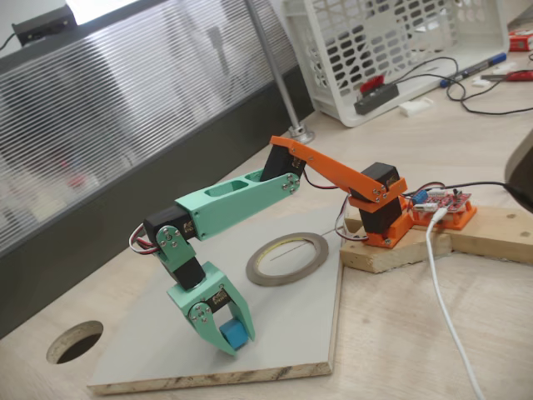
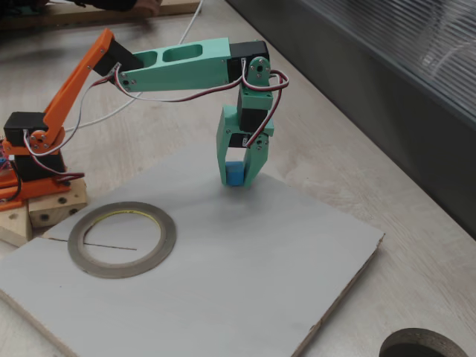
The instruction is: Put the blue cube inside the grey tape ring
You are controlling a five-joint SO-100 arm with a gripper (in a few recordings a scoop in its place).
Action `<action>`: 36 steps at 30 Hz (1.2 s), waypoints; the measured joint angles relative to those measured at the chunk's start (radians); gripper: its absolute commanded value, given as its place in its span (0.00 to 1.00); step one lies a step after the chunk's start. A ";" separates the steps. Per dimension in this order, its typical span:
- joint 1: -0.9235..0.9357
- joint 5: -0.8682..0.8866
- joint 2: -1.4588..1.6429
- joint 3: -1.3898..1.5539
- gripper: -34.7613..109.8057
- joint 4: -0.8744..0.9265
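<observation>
Tool (image 1: 229,329) grips blue cube (image 1: 233,335), seemingly touching board (image 1: 283,325).

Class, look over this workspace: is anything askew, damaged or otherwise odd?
Nothing looks spilled or broken. The grey tape ring lies flat on the grey board, its centre empty. The gripper stands upright around the blue cube at the board's surface. The board's near edge is rough and chipped, which is a minor flaw.
</observation>
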 measured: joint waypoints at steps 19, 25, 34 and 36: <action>0.000 0.000 0.210 0.000 0.28 0.003; 0.000 0.000 0.360 0.000 0.28 0.008; 0.066 -0.003 0.433 0.109 0.28 0.009; 0.156 -0.005 0.497 0.199 0.28 0.009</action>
